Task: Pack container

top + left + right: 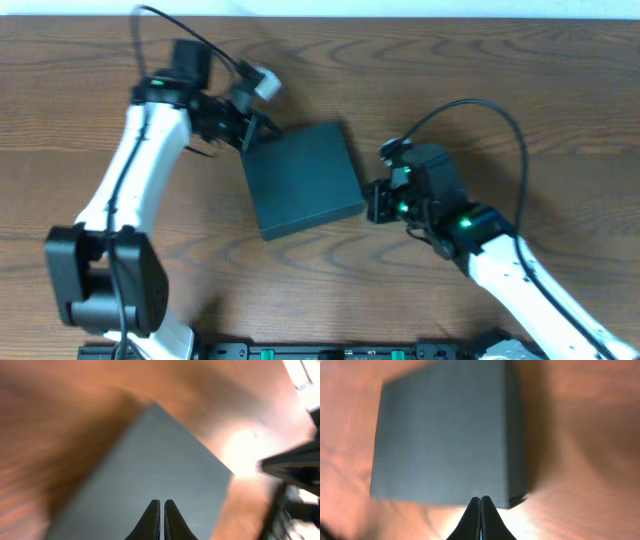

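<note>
Item: box (302, 180), dark charcoal, matte, square, lid down flat. It is set near the centre of the worktop (80, 100) and turned slightly off square to the worktop edges. No packets or other goods are seen outside it, and its contents are hidden by the lid. Placement is judged to serve both arms: the box lies between them, within reach of each, and is flanked on opposite sides so that it can be steadied or nudged without sliding away. Left end effector (161, 503): fingers brought fully together, with no gap visible and nothing held. In the overhead view it is placed at the box's 10 o'clock corner. In the left wrist view the tips are seen over the lid surface, but whether the lid is touched cannot be told. Right end effector (481, 502): fingers likewise pressed together and empty. It is placed at about 4 o'clock of the box in the overhead view. In the right wrist view the tips are seen at the near edge of the lid, beside the corner where the side wall shows; contact cannot be confirmed. With both pairs of fingers closed, they are judged suited to pushing or pressing rather than grasping. Stage is judged either late, with the lid pressed down, or not yet begun, with the lid unopened. The views do not settle which.
</note>
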You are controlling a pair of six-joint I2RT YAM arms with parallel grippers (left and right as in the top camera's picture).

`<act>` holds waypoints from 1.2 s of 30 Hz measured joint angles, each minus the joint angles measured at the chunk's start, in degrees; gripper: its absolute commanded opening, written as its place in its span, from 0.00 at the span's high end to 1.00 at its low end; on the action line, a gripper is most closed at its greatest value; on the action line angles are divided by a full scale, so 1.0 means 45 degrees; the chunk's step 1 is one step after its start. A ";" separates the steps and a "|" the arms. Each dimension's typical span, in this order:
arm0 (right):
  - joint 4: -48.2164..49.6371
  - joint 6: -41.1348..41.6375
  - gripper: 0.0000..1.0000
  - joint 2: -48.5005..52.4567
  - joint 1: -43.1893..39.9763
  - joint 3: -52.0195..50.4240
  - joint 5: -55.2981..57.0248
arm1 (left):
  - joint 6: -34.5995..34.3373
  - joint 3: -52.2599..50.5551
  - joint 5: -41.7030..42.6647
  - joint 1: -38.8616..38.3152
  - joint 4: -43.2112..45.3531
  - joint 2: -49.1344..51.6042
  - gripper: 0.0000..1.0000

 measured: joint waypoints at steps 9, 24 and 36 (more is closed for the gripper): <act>0.0729 -0.0034 0.98 0.2030 -0.1321 0.0005 0.0879 | -0.2322 -0.1753 -0.1569 0.2229 0.1457 -0.0340 0.94; 0.2574 0.0058 0.98 0.4794 -0.1282 0.0000 -0.2545 | -0.5639 -0.5668 -0.1496 0.1787 0.5503 -0.0291 0.94; 0.1297 -0.0243 0.98 0.4794 -0.1195 0.0000 -0.3376 | -0.7019 -0.5668 -0.2195 0.0418 0.6907 0.0141 0.94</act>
